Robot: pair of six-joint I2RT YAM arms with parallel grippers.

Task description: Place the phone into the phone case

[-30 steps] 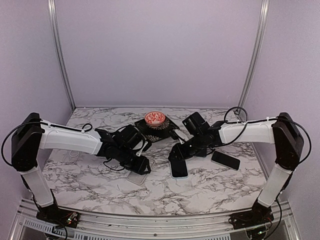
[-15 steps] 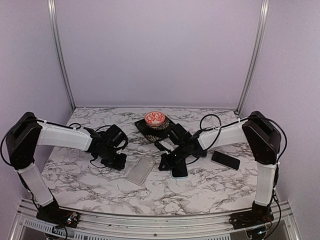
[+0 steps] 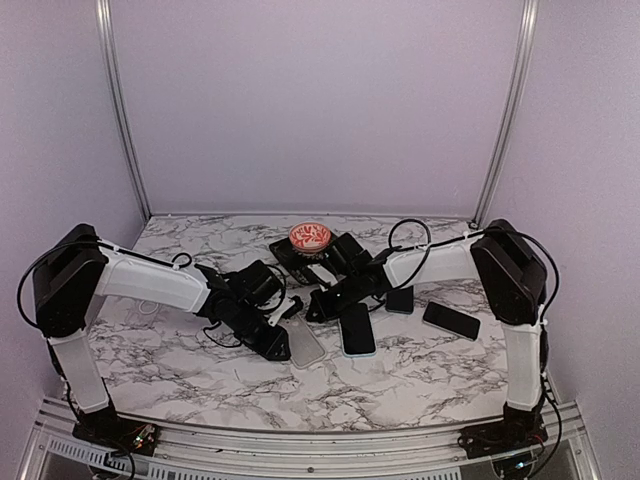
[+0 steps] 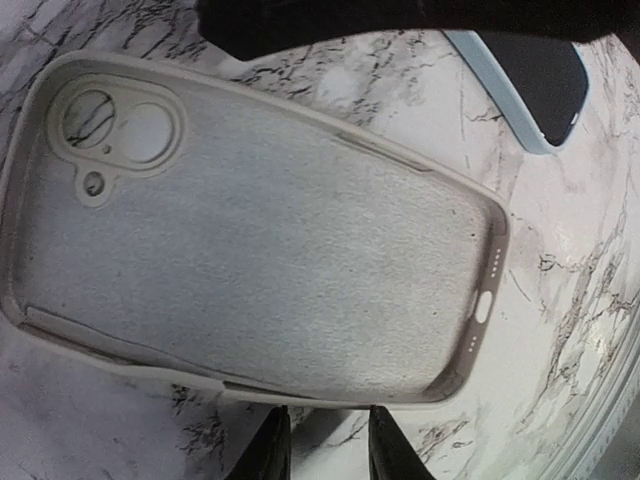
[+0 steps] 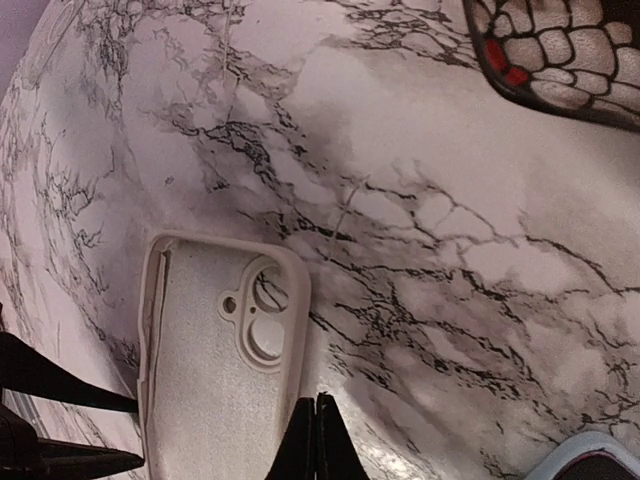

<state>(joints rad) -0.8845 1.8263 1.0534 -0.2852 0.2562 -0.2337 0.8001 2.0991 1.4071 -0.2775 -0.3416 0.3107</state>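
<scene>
Lying open-side up on the veined marble table (image 5: 450, 250): a matte beige phone case (image 4: 250, 230) with rounded corners and a felt-like lining.
The left gripper (image 4: 327, 450) has its fingers slightly apart beside the case's rim; the right gripper (image 5: 316, 440) is pinched closed and empty.

left pincer (image 3: 276, 342) beside phone case (image 3: 306, 344), phone (image 3: 357, 328) opposite

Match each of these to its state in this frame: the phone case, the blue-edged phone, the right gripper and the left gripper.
1. phone case
2. blue-edged phone
3. right gripper
4. left gripper

A. jaws shut together
B. lying flat beside the case, apart from it
C. jaws a little apart, nothing between them
D. inside facing up, empty

Pairs: 1-D, 2-B, 3-A, 4-C.
</scene>
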